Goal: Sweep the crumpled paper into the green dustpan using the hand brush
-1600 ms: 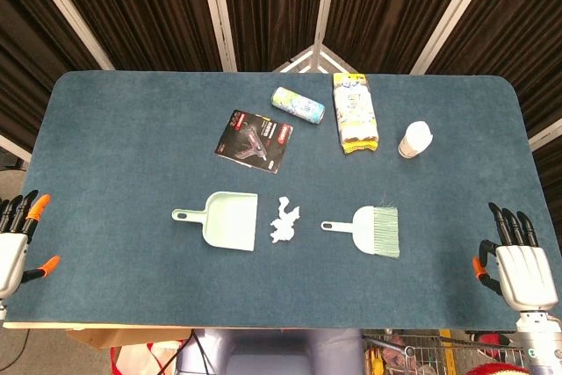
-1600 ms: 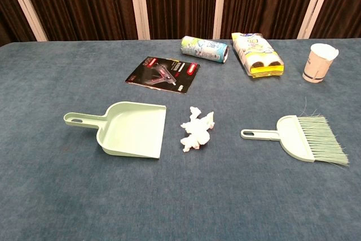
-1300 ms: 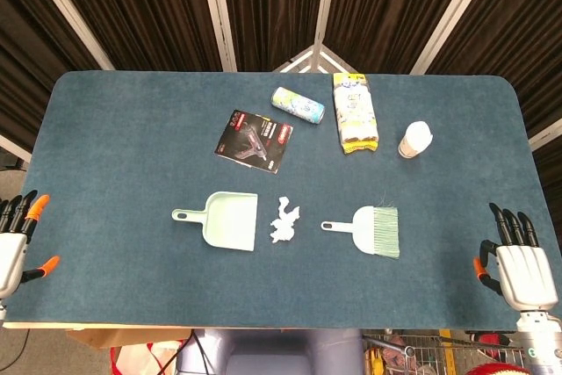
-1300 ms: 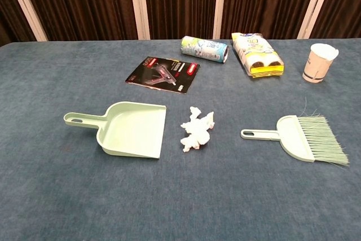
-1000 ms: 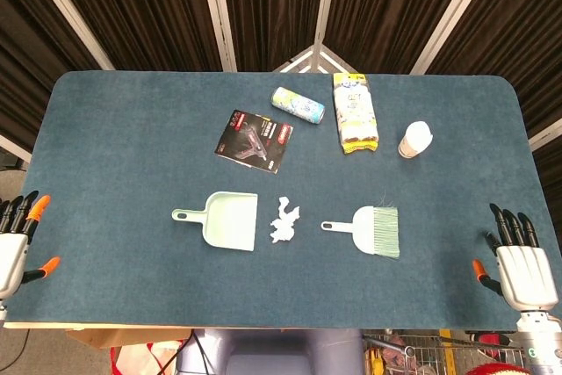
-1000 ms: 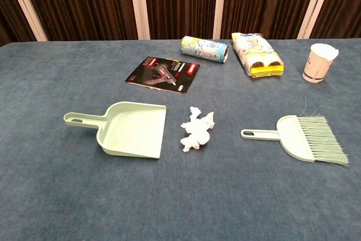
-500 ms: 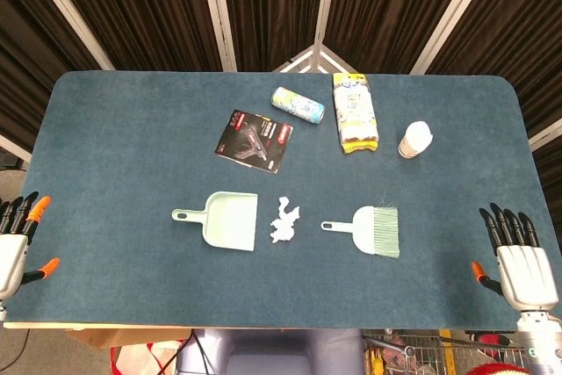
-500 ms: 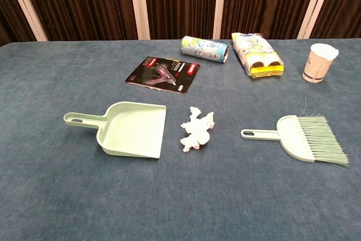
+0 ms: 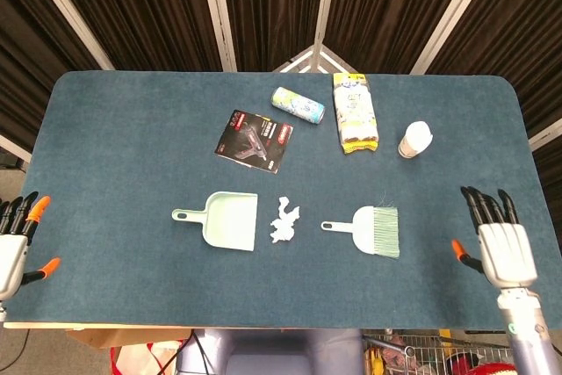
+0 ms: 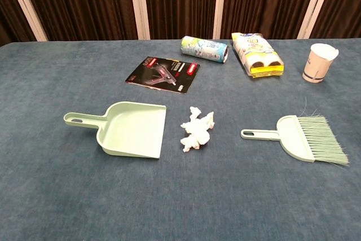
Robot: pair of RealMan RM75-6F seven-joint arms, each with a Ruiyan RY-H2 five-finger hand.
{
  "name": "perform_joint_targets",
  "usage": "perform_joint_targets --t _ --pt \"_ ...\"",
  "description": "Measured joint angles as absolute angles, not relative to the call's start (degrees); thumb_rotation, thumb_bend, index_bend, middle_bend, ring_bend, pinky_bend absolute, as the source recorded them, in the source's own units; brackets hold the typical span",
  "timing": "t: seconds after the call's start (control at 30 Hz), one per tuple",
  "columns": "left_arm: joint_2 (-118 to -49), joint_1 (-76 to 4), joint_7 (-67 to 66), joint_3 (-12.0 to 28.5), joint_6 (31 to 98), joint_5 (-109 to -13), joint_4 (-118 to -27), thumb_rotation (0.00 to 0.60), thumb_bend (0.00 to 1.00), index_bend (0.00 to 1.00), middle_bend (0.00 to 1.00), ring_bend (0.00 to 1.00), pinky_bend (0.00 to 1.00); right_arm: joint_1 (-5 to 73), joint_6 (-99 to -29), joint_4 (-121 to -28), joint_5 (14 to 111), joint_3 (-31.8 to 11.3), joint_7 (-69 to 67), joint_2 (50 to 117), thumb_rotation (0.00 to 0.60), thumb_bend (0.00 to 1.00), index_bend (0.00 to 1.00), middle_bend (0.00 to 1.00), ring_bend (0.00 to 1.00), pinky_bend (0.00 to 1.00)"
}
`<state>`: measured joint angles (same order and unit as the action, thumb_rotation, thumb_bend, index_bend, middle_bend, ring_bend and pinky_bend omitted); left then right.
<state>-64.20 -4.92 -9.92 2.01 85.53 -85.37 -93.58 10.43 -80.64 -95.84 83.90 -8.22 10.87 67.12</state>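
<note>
The green dustpan point(image 9: 226, 220) point(image 10: 131, 128) lies flat near the table's middle, handle to the left, mouth facing right. Just beyond that mouth lies the white crumpled paper point(image 9: 283, 220) point(image 10: 198, 128). Further right rests the green hand brush point(image 9: 370, 229) point(image 10: 304, 137), its handle towards the paper and its bristles away. My right hand point(image 9: 498, 243) hovers open over the table's right front corner, well right of the brush. At the left front edge my left hand point(image 9: 14, 246) is open and partly cut off. Neither hand shows in the chest view.
Along the back stand a black leaflet point(image 9: 255, 140) point(image 10: 163, 73), a lying can point(image 9: 298, 104) point(image 10: 205, 48), a yellow packet point(image 9: 355, 112) point(image 10: 257, 53) and a white paper cup point(image 9: 415, 139) point(image 10: 320, 62). Blue cloth covers the table point(image 9: 123, 155).
My right hand has moved left and forward, in over the table's right front corner. The left hand and all the objects have stayed put.
</note>
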Motion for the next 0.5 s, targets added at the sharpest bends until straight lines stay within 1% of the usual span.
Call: perform_joint_targets --t 0.03,0.1,0.17,0.27,0.37,0.5 --pt "-64.2 -4.9 -10.0 2.0 85.6 -85.4 -93.5 0.600 0.00 0.00 0.00 0.00 0.00 11.3 -80.0 -95.7 83.5 -8.9 11.3 67.7 0.600 0.31 0.17 0.51 0.56 0.52" --pt "-64.3 -4.9 -10.1 2.0 85.6 -85.5 -93.4 0.600 0.00 0.00 0.00 0.00 0.00 13.4 -78.4 -95.3 82.5 -10.3 12.6 69.1 0.600 0.31 0.18 0.61 0.67 0.65" --pt "-64.3 -4.9 -10.0 2.0 85.4 -85.3 -93.5 0.600 0.00 0.00 0.00 0.00 0.00 15.3 -76.6 -94.9 81.4 -11.3 13.9 70.2 0.600 0.31 0.25 0.73 0.78 0.74" --pt "-64.3 -5.0 -9.9 2.1 85.2 -85.1 -93.5 0.600 0.00 0.00 0.00 0.00 0.00 18.6 -73.6 -94.2 79.2 -13.0 17.0 72.3 0.600 0.31 0.35 0.83 0.87 0.79" --pt "-64.3 -5.2 -10.0 2.1 84.9 -85.0 -93.6 0.600 0.00 0.00 0.00 0.00 0.00 21.8 -70.8 -93.3 76.8 -14.2 20.7 74.6 0.600 0.31 0.40 0.87 0.91 0.81" --pt "-64.4 -5.4 -10.2 2.1 84.6 -85.0 -93.6 0.600 0.00 0.00 0.00 0.00 0.00 26.1 -67.1 -91.7 72.3 -15.6 26.5 78.6 0.600 0.31 0.45 0.89 0.92 0.81"
